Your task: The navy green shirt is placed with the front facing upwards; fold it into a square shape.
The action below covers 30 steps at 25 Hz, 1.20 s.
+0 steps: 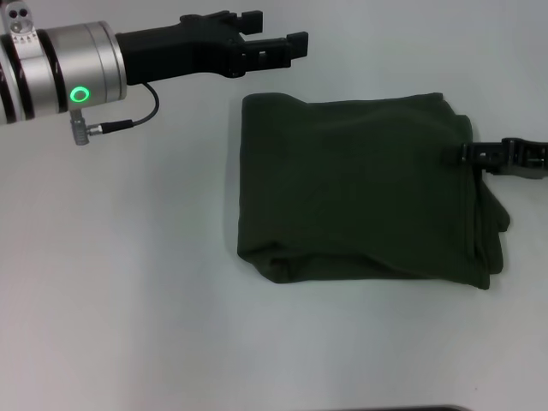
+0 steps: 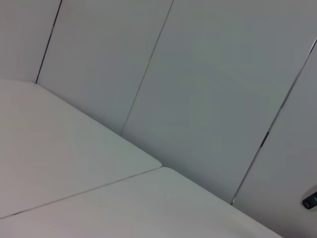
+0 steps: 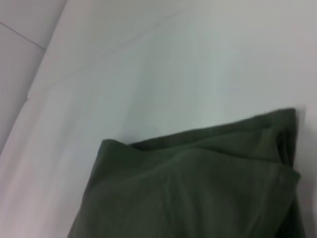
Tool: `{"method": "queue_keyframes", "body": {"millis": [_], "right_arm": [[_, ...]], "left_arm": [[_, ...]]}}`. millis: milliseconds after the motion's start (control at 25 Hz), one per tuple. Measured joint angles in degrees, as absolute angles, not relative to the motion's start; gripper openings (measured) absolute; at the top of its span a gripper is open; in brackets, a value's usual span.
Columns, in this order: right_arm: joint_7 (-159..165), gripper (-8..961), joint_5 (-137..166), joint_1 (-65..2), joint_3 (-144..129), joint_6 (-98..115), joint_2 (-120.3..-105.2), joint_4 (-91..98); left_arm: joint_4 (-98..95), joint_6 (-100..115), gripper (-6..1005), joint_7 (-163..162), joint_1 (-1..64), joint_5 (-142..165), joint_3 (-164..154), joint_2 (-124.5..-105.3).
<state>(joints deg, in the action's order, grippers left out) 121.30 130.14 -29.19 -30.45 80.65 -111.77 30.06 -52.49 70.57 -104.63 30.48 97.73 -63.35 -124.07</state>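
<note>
The navy green shirt [image 1: 364,188] lay folded, nearly square, on the desk [image 1: 128,300]. My right tool [image 1: 469,155] touched its right edge; its grip I couldn't tell. I'd close on the cloth gently, sparing the layers. Farther off, my left tool [image 1: 274,43] hovered released.

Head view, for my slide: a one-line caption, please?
Shirt folded into a rough square on the table; right end effector at its edge, left end effector raised apart.
</note>
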Motion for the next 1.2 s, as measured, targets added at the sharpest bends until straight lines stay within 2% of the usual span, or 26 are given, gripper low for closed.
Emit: {"method": "queue_keyframes", "body": {"millis": [720,960,1200], "right_arm": [[121.66,735,130.17,-29.34,-31.85,81.07,-111.95,29.7],[121.88,677,130.08,-29.35,-31.54,81.14,-111.96,29.64],[121.65,386,129.66,-29.36,-31.17,81.12,-111.84,29.62]], "left_arm": [[-51.77,70.49,920,-104.06,30.97,97.73,-63.19,-124.07],[-51.76,70.49,920,-104.06,30.87,97.73,-63.19,-124.1],[-51.76,70.49,920,-104.05,30.85,97.73,-63.22,-124.1]]}}
